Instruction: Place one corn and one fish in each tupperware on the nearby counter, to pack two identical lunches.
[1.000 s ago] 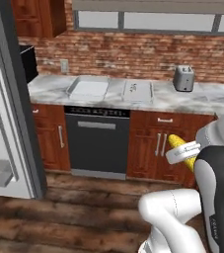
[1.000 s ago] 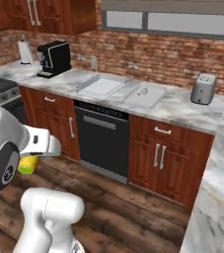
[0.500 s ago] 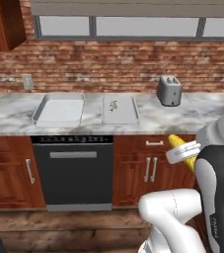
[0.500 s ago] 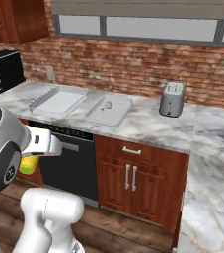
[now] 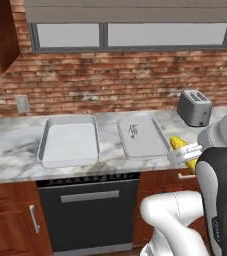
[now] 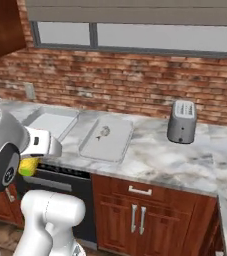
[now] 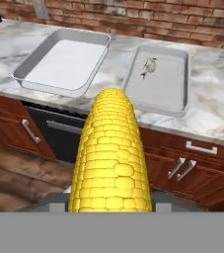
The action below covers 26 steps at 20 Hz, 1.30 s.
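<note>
The tool (image 7: pixel 111 207) was clamped on the yellow corn (image 7: pixel 111 158), which stuck out ahead of it in the hand view and pointed toward the table (image 7: pixel 209 106). From the left base view the same cob (image 5: pixel 183 152) showed in the white hand, held up off the table's front edge, above the reddish cabinets (image 5: pixel 10 220).

Two pale trays sat side by side on the marbled top. The left tray (image 7: pixel 64 62) looked bare inside as far as the views could tell. The right tray (image 7: pixel 160 81) held one small dark fish (image 7: pixel 148 66) toward its back end, and nothing else that could be made out. A toaster (image 6: pixel 181 121) stood further along to the right, well apart from both trays.

Judging progress: one fish was in place in the right tray, and this corn was in hand but not yet down. If it went beside that fish, one lunch would be packed. That would leave the left tray still needing its own cob and fish. Whether the other cob and the other fish were close by could not be told from here. Call it an early stage, with most of the packing still ahead.
</note>
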Motion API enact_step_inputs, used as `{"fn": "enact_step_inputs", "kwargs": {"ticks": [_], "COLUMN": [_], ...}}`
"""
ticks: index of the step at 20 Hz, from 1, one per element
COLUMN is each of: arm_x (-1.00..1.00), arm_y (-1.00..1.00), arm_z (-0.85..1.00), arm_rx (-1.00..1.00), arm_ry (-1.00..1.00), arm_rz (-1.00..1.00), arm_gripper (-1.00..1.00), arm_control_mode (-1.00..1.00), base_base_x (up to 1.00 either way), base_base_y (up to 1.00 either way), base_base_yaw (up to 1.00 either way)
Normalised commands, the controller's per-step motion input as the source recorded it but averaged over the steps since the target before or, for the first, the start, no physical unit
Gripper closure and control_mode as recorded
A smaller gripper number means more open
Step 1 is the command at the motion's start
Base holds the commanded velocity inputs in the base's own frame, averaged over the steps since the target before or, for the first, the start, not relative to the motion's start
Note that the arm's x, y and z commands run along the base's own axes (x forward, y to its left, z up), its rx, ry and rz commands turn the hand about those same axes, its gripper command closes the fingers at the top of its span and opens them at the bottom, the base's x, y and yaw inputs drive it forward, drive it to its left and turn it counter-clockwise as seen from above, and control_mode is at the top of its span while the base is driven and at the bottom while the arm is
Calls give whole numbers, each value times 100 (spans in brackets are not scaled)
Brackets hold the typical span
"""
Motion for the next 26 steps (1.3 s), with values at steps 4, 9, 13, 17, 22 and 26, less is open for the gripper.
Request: {"fn": "enact_step_inputs", "kwargs": {"ticks": [4,9,13,17,22,26], "arm_x": [0,0,72,61,68,61], "arm_y": [0,0,0,-13,-34,-43], "arm_z": [0,0,-50,-60,-55,-56], "arm_rx": [0,0,0,0,0,0], "arm_ry": [0,0,0,0,0,0], "arm_rz": [0,0,-16,-17,-9,0], "arm_gripper": [100,100,100,100,100,100], "arm_control_mode": [100,100,-100,-100,-100,-100], "base_base_x": [100,90,0,0,0,0], "base_base_y": [16,1,0,0,0,0], "base_base_yaw": [-20,-17,0,0,0,0]}}
